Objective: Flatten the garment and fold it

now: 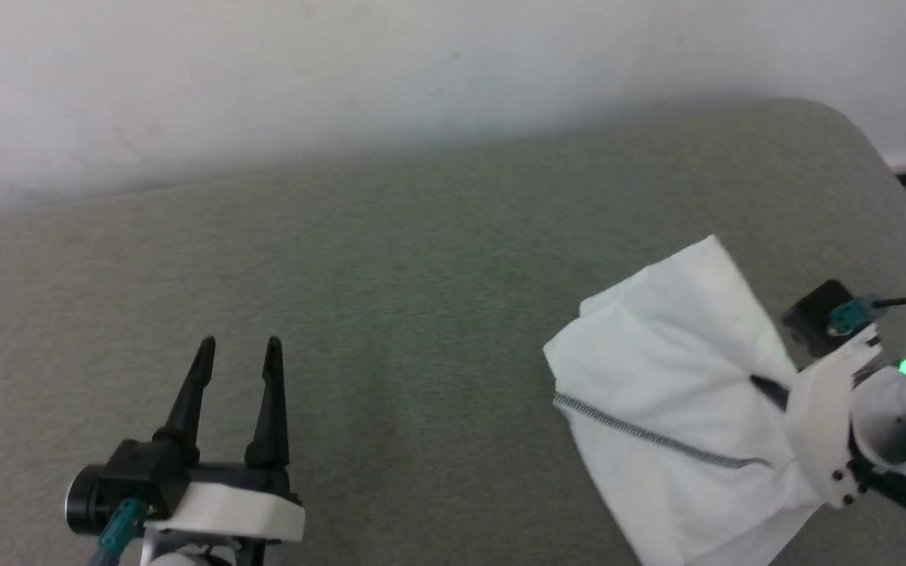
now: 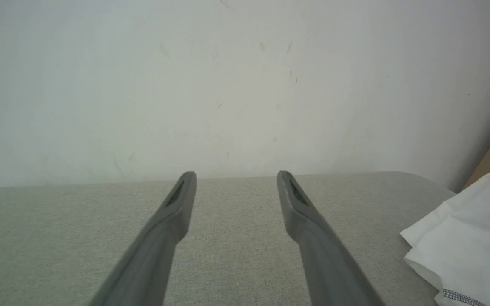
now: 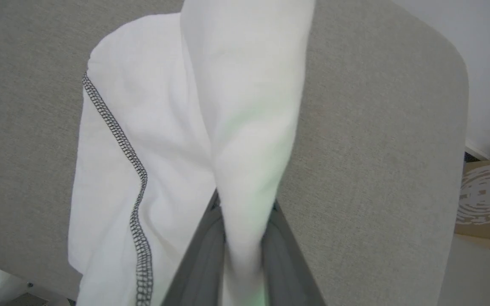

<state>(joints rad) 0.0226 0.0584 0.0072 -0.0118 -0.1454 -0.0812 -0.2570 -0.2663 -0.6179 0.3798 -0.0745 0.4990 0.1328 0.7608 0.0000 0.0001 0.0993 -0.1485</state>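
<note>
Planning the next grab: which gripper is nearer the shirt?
Right. The right gripper is shut on a fold of the shirt; the left gripper sits open, apart to its left.

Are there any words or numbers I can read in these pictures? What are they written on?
No words or numbers can be read anywhere.
On the white thin-fabric shirt with dark grey zigzag seams: only stitching, no label showing.
On the brown cardboard box: a pale swirly print, too blurred to read as words.
On the grey fabric-covered surface: nothing written.
</note>
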